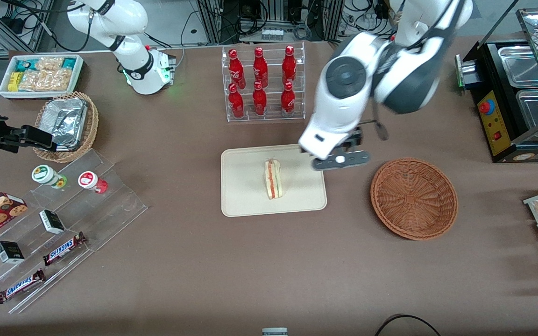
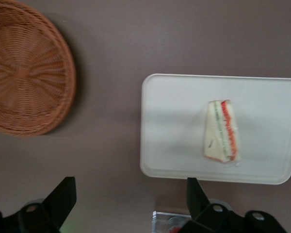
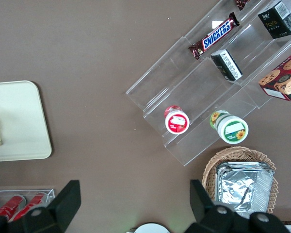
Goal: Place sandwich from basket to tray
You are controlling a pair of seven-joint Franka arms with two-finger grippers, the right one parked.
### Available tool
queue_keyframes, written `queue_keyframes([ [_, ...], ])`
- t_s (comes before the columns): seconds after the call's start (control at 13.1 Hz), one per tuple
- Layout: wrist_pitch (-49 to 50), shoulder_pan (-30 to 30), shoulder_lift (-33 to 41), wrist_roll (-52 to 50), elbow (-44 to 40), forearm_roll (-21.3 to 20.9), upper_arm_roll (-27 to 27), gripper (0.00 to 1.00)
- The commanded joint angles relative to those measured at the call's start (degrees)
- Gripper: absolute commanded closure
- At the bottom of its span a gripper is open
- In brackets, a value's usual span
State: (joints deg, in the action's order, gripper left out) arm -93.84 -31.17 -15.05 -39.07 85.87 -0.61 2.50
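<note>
My working arm reaches in over the table, wrist bent down, so the gripper (image 1: 340, 159) hangs above the tray's (image 1: 241, 203) edge nearest the basket (image 1: 414, 198). From the wrist camera I see the fingers (image 2: 62, 196) spread wide apart with nothing between them. The sandwich (image 1: 273, 178) lies on the tray, about in its middle (filling stripe facing up). The basket is bare inside and sits beside the tray, toward the working arm's end.
</note>
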Motion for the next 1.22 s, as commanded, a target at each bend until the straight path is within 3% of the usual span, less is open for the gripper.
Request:
queue_keyframes([
  [0.0, 3.05, 5.22, 6.77, 7.05, 4.20, -0.10, 0.40, 0.00],
  [0.61, 6.21, 23.77, 14.52, 32.10, 6.50, 0.08, 0.31, 0.00],
  [0.84, 6.66, 27.73, 16.62, 36.51, 7.73, 0.78, 0.31, 0.00],
  [1.14, 6.66, 28.36, 18.22, 38.89, 8.97, 0.87, 0.31, 0.00],
])
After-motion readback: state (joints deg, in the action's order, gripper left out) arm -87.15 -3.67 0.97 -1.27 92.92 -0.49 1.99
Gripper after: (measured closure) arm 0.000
